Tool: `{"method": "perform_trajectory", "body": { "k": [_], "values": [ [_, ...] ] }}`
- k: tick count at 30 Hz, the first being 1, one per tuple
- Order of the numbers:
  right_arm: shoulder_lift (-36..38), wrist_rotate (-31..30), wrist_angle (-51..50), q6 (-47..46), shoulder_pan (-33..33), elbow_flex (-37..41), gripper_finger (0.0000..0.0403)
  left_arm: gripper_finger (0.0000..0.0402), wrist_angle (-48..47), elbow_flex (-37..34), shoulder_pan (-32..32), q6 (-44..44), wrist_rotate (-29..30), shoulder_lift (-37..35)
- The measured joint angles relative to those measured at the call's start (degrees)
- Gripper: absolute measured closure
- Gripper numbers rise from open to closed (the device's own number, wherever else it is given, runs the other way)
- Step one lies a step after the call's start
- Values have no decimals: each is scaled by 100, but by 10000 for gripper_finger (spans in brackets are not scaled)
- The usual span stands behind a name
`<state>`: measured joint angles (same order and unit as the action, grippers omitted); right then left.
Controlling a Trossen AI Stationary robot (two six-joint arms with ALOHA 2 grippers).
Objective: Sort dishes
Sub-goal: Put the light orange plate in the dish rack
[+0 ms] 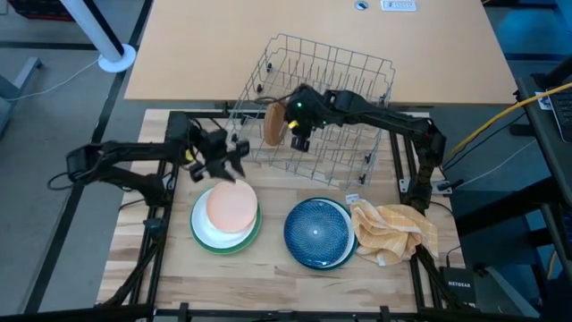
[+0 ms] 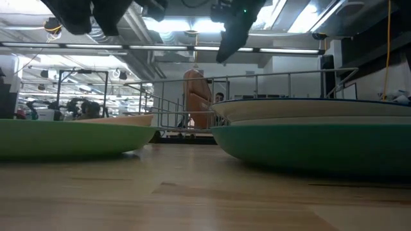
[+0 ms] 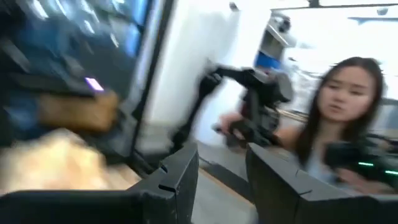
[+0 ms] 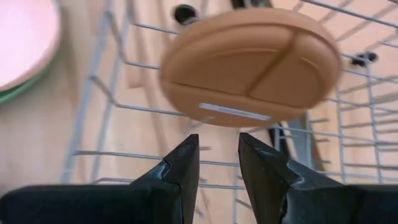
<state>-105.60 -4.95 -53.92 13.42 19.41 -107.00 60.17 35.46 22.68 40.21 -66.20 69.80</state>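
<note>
The right gripper [image 1: 301,140] hangs over the rack [image 1: 357,116], fingers [image 4: 180,168] slightly parted and holding nothing, just beside the brown plate [image 1: 273,124]. The left gripper [image 1: 225,164] hovers above the near-left stack, its fingers [image 3: 180,177] also apart and empty.

Nearest the table's front edge, on the left, a tan plate [image 1: 231,207] lies on a white plate [image 1: 202,228], which lies in a green plate [image 1: 250,240]. Right of it, a blue plate [image 1: 315,231] tops a second stack. A yellow cloth [image 1: 393,231] lies crumpled just beside that stack.

Farther back, the rack holds one dish: the brown plate, standing on edge between the wires. It is round, with a ridged, divided face and a pale label strip.

A person [image 3: 339,118] shows beyond the table.
</note>
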Motion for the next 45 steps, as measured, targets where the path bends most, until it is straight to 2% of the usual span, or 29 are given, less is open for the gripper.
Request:
{"method": "perform_trajectory", "body": {
  "k": [5,9,11,14,18,23,28,37,45],
  "values": [
    [0,-13,-153,-85,-433,0,286,277,-2447,0,-825,-901,-36,-312],
    [0,-14,-245,-268,-843,-2,286,277,-4724,0,-1414,-1971,646,-350],
    [0,-15,-261,-295,-1056,-2,286,277,-5765,0,-1673,-2502,1344,-350],
    [0,-15,-260,-299,-1405,-2,286,277,-7032,-4,-2077,-3019,2753,-350],
    [0,-17,-244,-311,-1842,-4,286,277,-8055,-4,-2675,-3193,4544,-342],
    [0,-441,-236,-431,-2307,-4,286,277,-8417,-4,-3534,-3346,5843,-332],
    [0,-957,-233,-639,-2604,-4,286,277,-8421,-4,-4152,-3343,6600,-332],
    [0,-1005,-233,-904,-2886,-5,286,277,-8501,-217,-4827,-2732,7109,-330],
    [0,-1059,-233,-915,-2917,-9,286,277,-8501,-302,-5098,-2680,7441,-59]
  ]
}}
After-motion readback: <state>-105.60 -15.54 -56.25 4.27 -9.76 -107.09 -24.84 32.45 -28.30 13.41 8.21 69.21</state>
